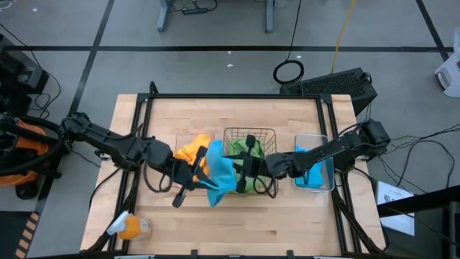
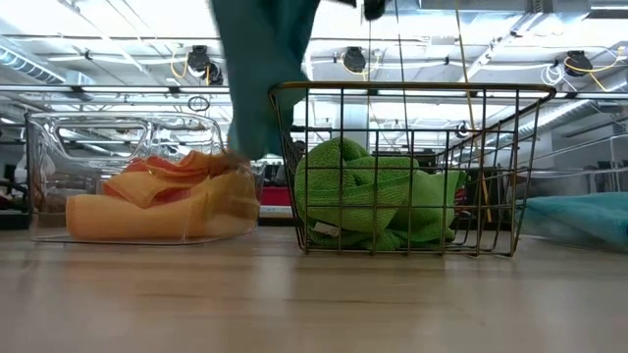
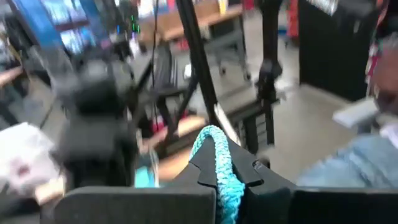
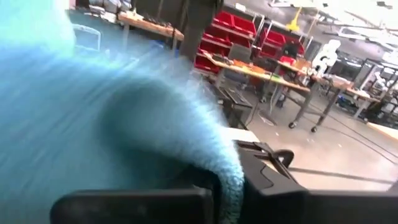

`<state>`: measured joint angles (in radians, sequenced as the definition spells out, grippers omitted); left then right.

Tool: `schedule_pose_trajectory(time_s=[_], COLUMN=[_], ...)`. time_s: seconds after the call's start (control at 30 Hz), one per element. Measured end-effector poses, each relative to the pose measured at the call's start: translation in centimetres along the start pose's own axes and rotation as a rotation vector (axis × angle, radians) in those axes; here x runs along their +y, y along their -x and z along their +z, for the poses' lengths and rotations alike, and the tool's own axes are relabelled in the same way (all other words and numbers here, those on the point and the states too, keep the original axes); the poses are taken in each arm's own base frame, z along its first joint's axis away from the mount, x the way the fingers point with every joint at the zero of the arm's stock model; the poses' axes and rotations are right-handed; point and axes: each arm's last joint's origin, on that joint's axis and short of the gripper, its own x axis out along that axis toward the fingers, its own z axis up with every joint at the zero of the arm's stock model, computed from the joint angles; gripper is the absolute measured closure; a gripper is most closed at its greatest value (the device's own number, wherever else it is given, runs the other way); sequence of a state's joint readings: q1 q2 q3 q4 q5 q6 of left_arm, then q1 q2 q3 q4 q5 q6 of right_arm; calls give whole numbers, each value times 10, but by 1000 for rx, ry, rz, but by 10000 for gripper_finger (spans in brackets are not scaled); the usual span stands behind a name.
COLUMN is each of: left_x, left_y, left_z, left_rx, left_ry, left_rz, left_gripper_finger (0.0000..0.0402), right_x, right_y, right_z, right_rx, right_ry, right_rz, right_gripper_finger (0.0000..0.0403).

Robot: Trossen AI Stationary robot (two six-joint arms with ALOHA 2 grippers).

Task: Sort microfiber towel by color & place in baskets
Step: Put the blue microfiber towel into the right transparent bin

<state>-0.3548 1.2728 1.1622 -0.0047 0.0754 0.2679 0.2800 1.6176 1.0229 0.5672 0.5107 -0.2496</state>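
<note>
Blue towel (image 1: pixel 219 175) held above desk (image 1: pixel 287 223), left claw (image 3: pixel 219 177) and right claw (image 4: pixel 233 186) both pinched on it (handover?). Risk: w/ neither releasing, cloth stretches or snags wire basket (image 1: pixel 249 134).

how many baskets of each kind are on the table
wire mesh basket: 1
clear plastic baskets: 2
total: 3
</note>
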Motion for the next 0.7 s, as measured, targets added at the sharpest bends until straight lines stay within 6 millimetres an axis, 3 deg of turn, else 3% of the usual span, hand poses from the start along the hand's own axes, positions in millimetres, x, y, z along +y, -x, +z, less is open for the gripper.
schedule_pose_trajectory(time_s=[0.23, 0.43, 0.7], left_x=[-14, -20, -16], left_y=[-1, -1, -4], left_z=[-4, -7, -28], left_rx=[94, 143, 336], left_ry=[-9, -11, 62], left_rz=[93, 135, 294], left_gripper_finger=[394, 392, 391], right_x=[11, 26, 43], right_y=[25, 36, 52], right_z=[25, 30, 43], right_rx=[-65, -82, -176], right_ry=[-4, -5, 15], right_rz=[49, 102, 148], right_gripper_finger=[397, 400, 400])
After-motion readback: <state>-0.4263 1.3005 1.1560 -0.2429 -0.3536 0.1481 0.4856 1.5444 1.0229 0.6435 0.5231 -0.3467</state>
